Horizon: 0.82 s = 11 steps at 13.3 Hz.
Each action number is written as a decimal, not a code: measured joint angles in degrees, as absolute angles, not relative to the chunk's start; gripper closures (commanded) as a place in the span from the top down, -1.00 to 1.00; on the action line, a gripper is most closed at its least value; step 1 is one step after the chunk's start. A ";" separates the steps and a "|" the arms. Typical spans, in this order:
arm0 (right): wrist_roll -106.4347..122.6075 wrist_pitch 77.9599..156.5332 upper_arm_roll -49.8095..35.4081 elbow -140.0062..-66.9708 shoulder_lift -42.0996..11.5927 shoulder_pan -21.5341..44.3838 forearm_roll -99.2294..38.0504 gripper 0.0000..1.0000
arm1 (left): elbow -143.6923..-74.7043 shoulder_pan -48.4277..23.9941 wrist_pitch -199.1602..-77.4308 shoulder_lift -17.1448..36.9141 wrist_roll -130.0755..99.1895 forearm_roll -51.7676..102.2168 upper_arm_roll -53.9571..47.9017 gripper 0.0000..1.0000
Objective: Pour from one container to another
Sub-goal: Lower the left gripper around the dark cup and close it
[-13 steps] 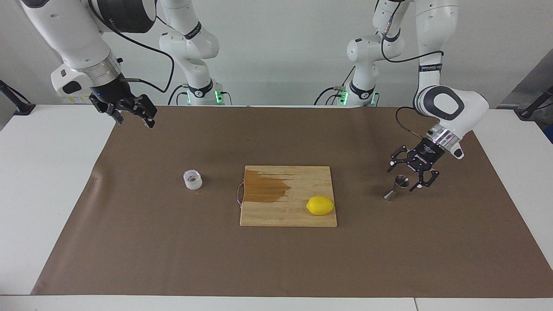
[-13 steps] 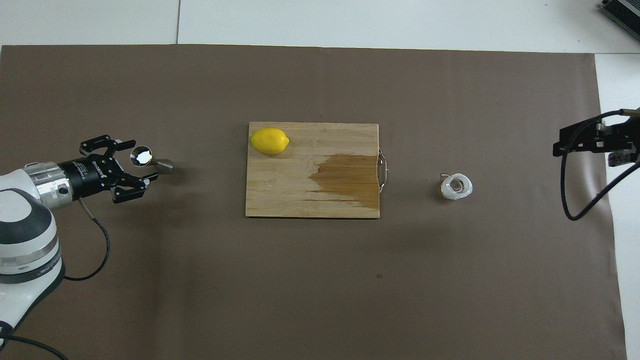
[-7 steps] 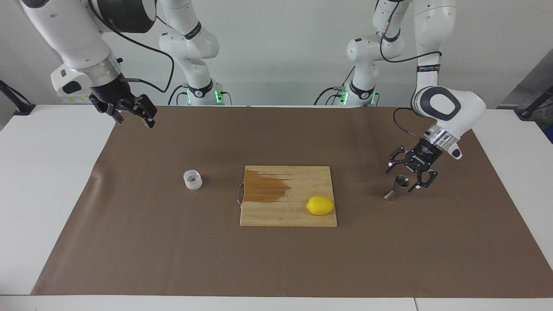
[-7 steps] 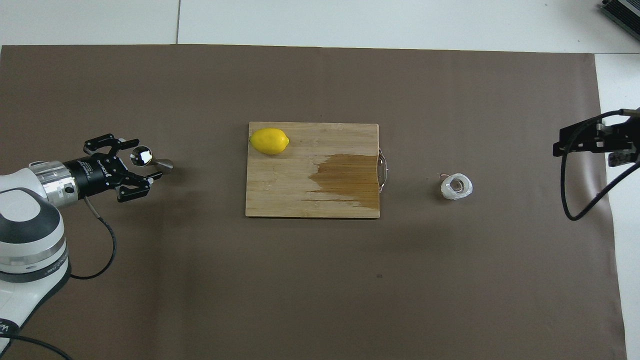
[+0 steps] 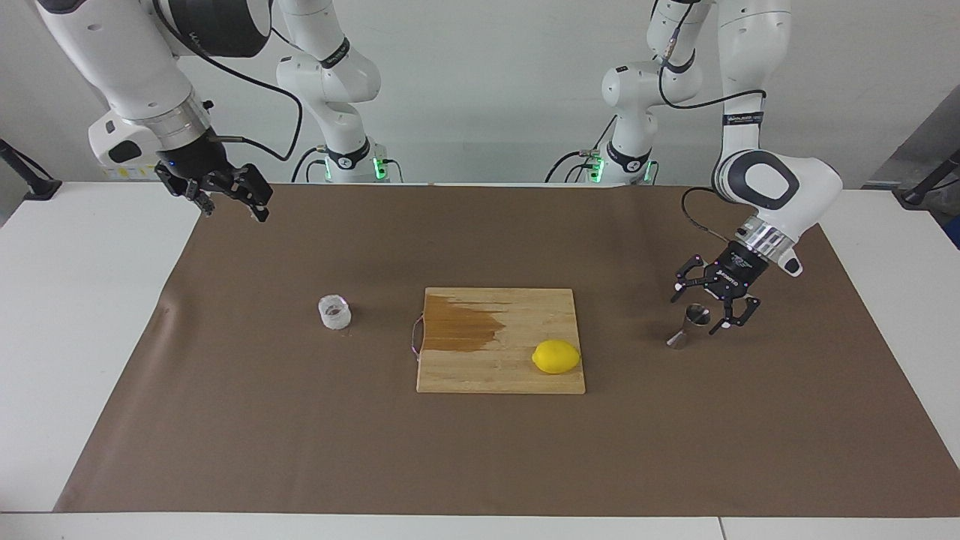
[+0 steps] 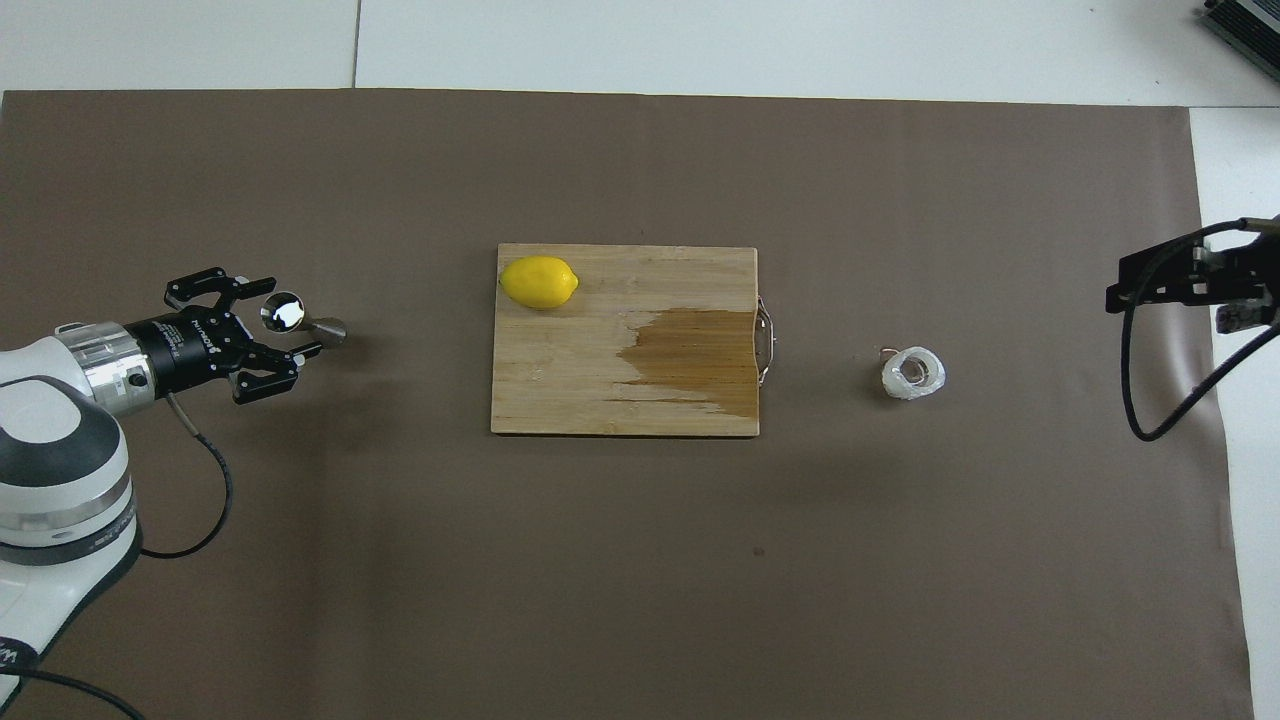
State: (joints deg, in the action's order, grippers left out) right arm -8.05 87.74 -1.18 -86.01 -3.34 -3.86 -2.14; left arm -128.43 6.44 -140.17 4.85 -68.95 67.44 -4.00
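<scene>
Items as they run across the facing view, from the right arm's end of the table to the left arm's.

1. Right gripper (image 5: 225, 204): raised over the edge of the brown mat (image 5: 480, 450) at the right arm's end, near the robots' side. Fingers spread apart, nothing between them. This arm waits, well apart from every object.

2. Cup (image 5: 334, 312): small, squat, clear with whitish textured sides. Stands upright on the mat, between the right arm's end and the cutting board, apart from both. Untouched.

3. Cutting board (image 5: 525, 375): pale wood, flat at the middle of the mat. A dark wet-looking stain covers the part toward the cup; a thin wire handle sits on that same edge.

4. Lemon (image 5: 556, 356): yellow, whole, lying on the board at the corner toward the left arm's end, farther from the robots than the stain.

5. Jigger (image 5: 688, 327): small shiny steel measure, two cones joined at a narrow waist. Stands on the mat toward the left arm's end, well apart from the board.

6. Left gripper (image 5: 702, 307): low at the jigger's upper cone, angled down. Fingers wide apart, one on each side of the rim; contact cannot be told, no grip taken.
</scene>
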 measured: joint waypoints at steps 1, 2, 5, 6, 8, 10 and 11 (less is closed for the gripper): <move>-8.05 87.74 -1.18 -86.01 -3.34 -3.86 -2.14 1.00 | -128.43 6.44 -140.25 4.85 -68.91 67.45 -4.00 0.88; -8.05 87.74 -1.18 -86.01 -3.34 -3.86 -2.14 1.00 | -128.43 6.44 -140.34 4.86 -68.87 67.46 -4.00 0.84; -8.05 87.74 -1.18 -86.01 -3.34 -3.86 -2.14 1.00 | -128.43 6.44 -140.55 4.89 -68.71 67.46 -4.01 0.62; -8.05 87.74 -1.18 -86.01 -3.34 -3.86 -2.14 1.00 | -128.43 6.43 -140.59 4.91 -68.70 67.46 -4.01 0.59; -8.05 87.74 -1.18 -86.01 -3.34 -3.86 -2.14 1.00 | -128.43 6.41 -140.67 4.96 -68.63 67.47 -4.04 0.59; -8.05 87.74 -1.18 -86.01 -3.34 -3.86 -2.14 1.00 | -128.43 6.38 -140.89 5.00 -68.60 67.47 -4.08 0.55; -8.05 87.74 -1.18 -86.01 -3.34 -3.86 -2.14 1.00 | -128.43 6.37 -141.01 5.01 -68.58 67.47 -4.10 0.53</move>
State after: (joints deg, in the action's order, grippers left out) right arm -8.05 87.74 -1.18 -86.01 -3.34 -3.86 -2.14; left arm -128.43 6.37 -141.01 5.01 -68.58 67.47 -4.10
